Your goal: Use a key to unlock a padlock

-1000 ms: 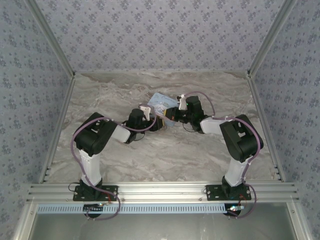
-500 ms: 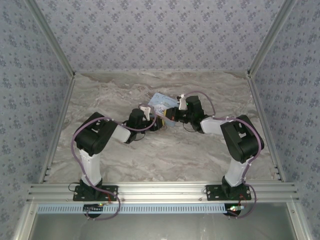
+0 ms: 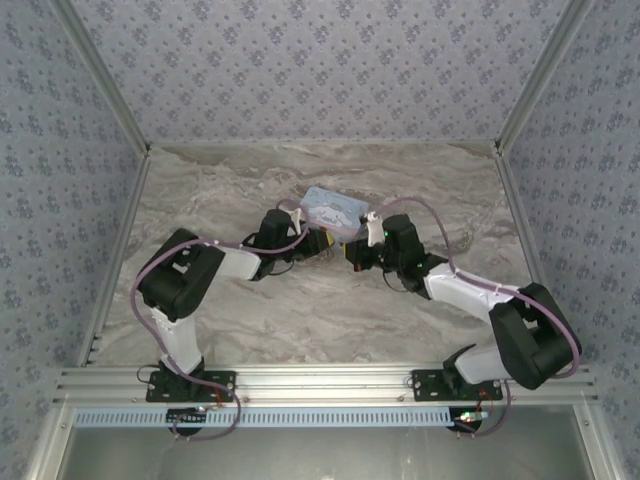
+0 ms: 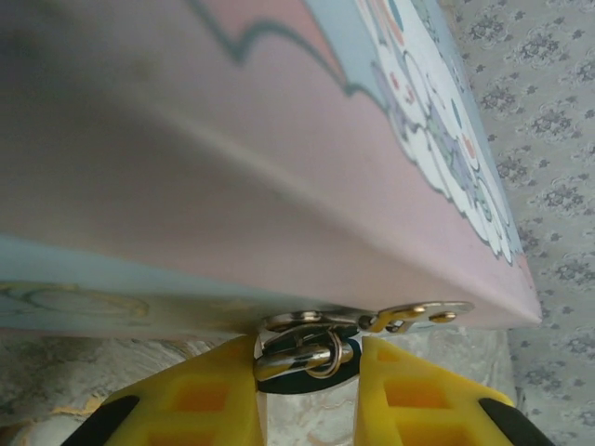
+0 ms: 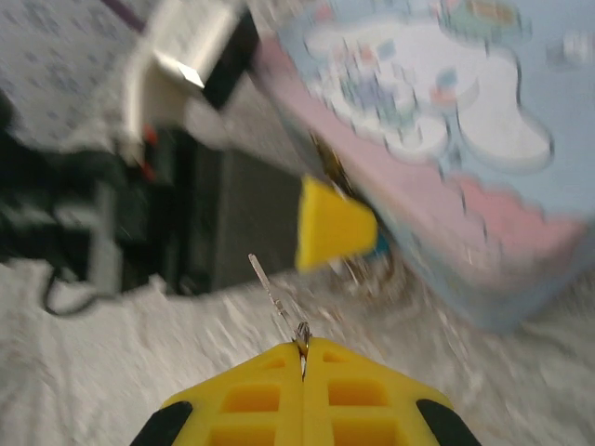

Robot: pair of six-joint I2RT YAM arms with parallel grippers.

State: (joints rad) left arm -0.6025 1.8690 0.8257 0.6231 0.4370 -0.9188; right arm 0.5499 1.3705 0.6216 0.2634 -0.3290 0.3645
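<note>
1. Your pastel-blue and pink cartoon-printed tin box (image 3: 335, 208) lay mid-table on the grey marbled tabletop (image 3: 300, 310), and its side loomed close over the left wrist camera.
2. The box's lid was down, so its contents were hidden from you.
3. The tiny grey-metal padlock (image 4: 299, 348) with a blue-teal body hung at the box's lower edge, beside a shiny metal hasp (image 4: 423, 313).
4. Your left gripper (image 4: 307, 367), with yellow ribbed fingers, pinched the padlock from both sides.
5. Your right gripper (image 5: 302, 358) was clamped on a thin silver key (image 5: 272, 290), whose tip stood short of the lock.

Soft even light; right wrist view heavily motion-blurred.
</note>
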